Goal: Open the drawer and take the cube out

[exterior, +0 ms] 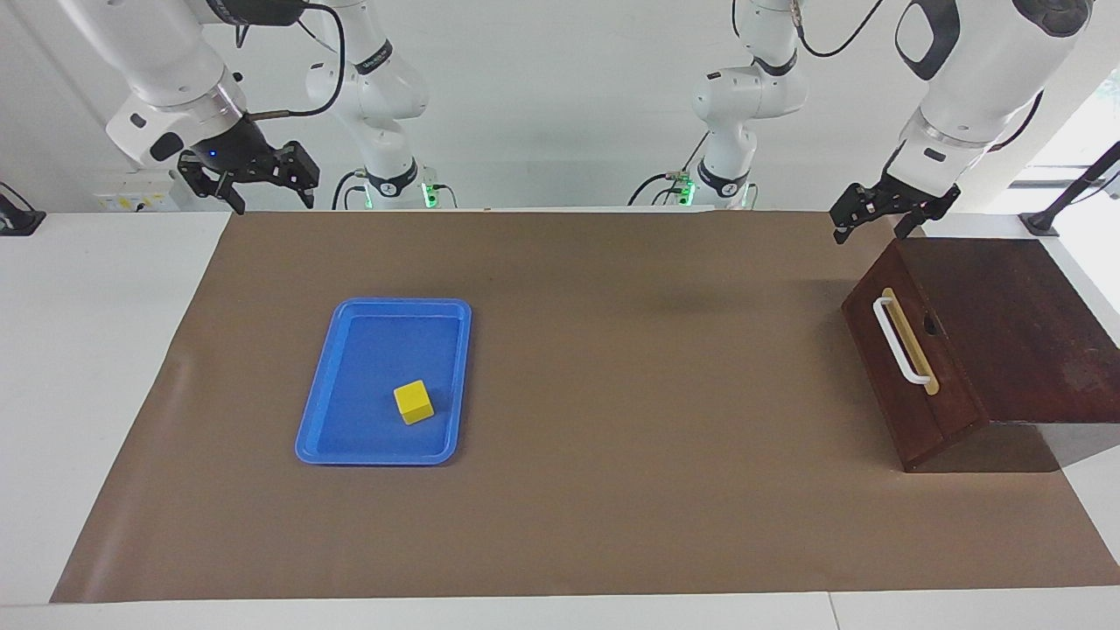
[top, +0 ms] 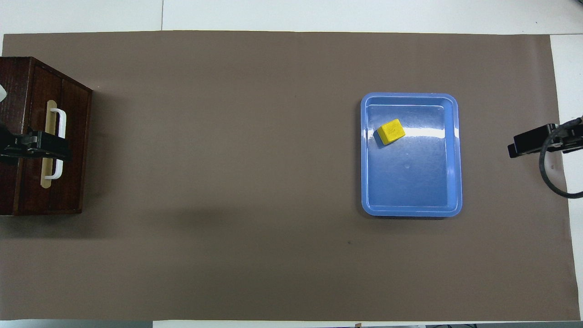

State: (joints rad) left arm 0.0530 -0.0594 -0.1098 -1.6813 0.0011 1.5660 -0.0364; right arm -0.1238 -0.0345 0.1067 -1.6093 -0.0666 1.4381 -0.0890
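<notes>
The drawer is shut in its dark wooden box at the left arm's end of the table, with the white bar handle on its front. The drawer also shows in the overhead view. The yellow cube lies in the blue tray, apart from both grippers, and shows in the overhead view too. My left gripper is open and empty, raised over the box near the drawer front. My right gripper is open and empty, raised at the right arm's end.
A brown mat covers most of the table, with white table edge around it. The blue tray sits toward the right arm's end. Cables hang from the right arm's wrist.
</notes>
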